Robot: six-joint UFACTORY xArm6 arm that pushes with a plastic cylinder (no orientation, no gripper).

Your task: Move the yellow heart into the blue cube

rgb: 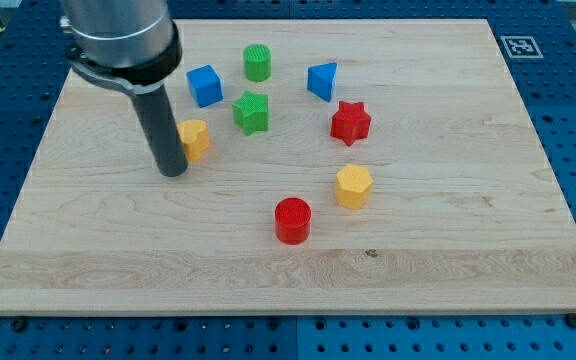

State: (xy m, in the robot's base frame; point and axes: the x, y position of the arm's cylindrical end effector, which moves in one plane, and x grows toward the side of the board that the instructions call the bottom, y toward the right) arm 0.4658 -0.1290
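The yellow heart (196,138) lies on the wooden board (448,240) left of centre. The blue cube (205,85) sits above it, toward the view's top, with a gap between them. My tip (172,171) rests on the board just below and to the left of the yellow heart, and the rod hides the heart's left edge. I cannot tell whether the tip touches the heart.
A green star (251,112) lies right of the heart, a green cylinder (257,62) above it. A blue triangular block (322,80), a red star (350,122), a yellow hexagon (353,186) and a red cylinder (292,220) lie to the right.
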